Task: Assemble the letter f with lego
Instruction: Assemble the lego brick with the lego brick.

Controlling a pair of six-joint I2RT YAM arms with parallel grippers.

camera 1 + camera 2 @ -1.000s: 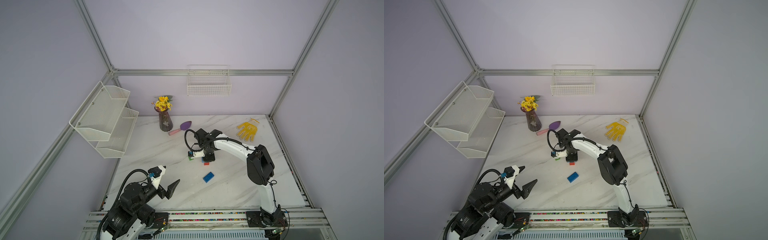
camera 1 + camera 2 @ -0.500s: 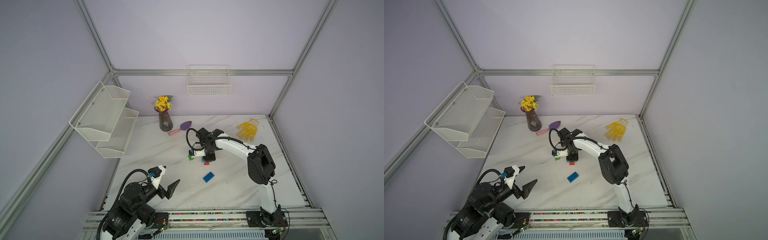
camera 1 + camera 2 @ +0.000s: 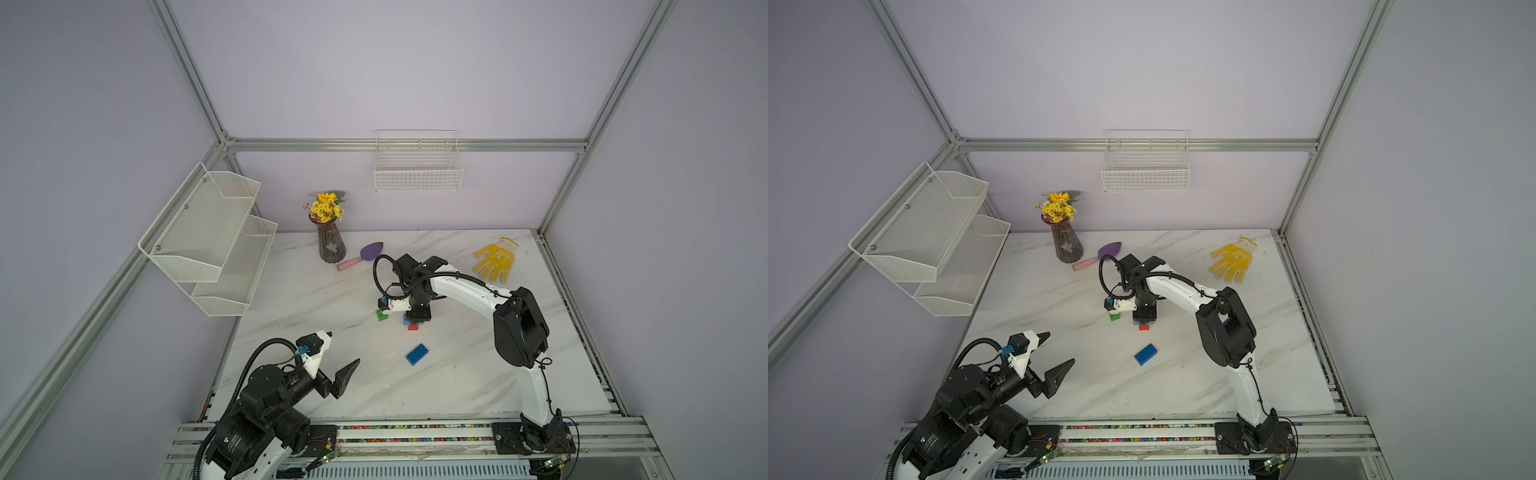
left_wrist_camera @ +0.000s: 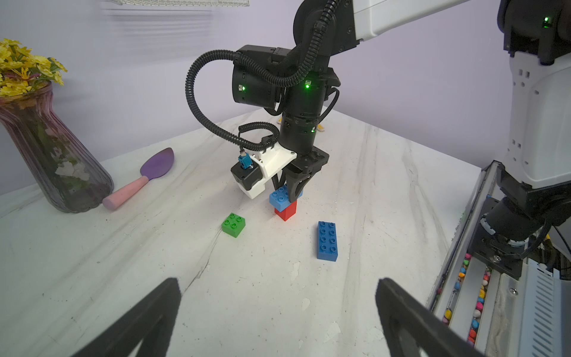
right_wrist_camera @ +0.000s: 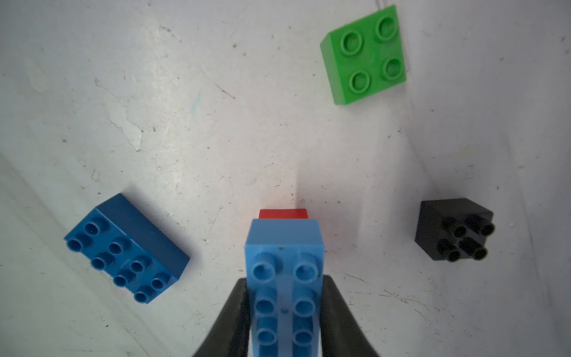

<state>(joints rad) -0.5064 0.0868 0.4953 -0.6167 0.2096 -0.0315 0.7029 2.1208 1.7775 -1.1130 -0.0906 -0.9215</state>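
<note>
Sits on top of the red brick near the middle of the marble table: the light blue brick, touching it and jutting past it on one side. Grasped along its long sides by the right gripper, fingers clenched on it.

Reaches in from the near rail with the right arm, elbow raised, forearm stretched toward the back wall, wrist turned straight down over the two stacked bricks. Folds the left arm low at the near left corner, with the left gripper aimed across the table at the bricks, jaws spread wide and nothing between them.

Lies loose nearby: the green brick just beside the stack, the dark blue brick nearer the rail, both studs up.

Shows the black brick in the right wrist view only, apart from the stack on the side opposite the dark blue one; hidden behind the arm elsewhere. Gives the overhang on the red brick best from the left wrist. Offers, in both top views, mere slivers of blue and red under the gripper.

Holds yellow flowers in the vase at the back, next to a purple scoop; farther right, a yellow glove. Hangs a wire basket on the back wall and a two-tier mesh shelf on the left wall.
</note>
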